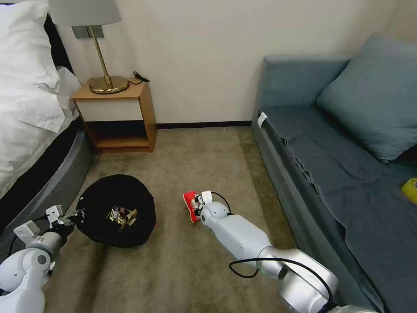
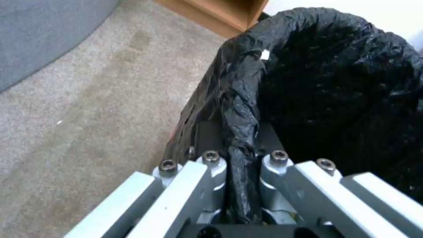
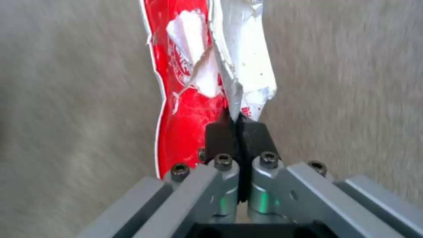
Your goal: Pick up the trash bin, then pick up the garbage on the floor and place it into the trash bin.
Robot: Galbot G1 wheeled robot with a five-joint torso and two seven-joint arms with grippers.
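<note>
The trash bin [image 1: 115,211], round and lined with a crinkled black bag, hangs low at the left over the carpet with a few wrappers inside. My left gripper [image 1: 77,214] is shut on its rim; the left wrist view shows the black bag [image 2: 308,66] pinched between the pads [image 2: 240,132]. A red-and-white packet of garbage [image 1: 190,206] is at mid-floor, and my right gripper [image 1: 196,208] is shut on it. In the right wrist view the torn packet [image 3: 189,89] sticks out from the closed black pads [image 3: 218,138] above the carpet.
A wooden nightstand [image 1: 119,115] with a brass lamp stands at the back left beside the bed [image 1: 30,108]. A blue-grey sofa [image 1: 343,165] runs along the right, with a yellow tape roll [image 1: 410,190] on it. Open carpet lies between the bin and the sofa.
</note>
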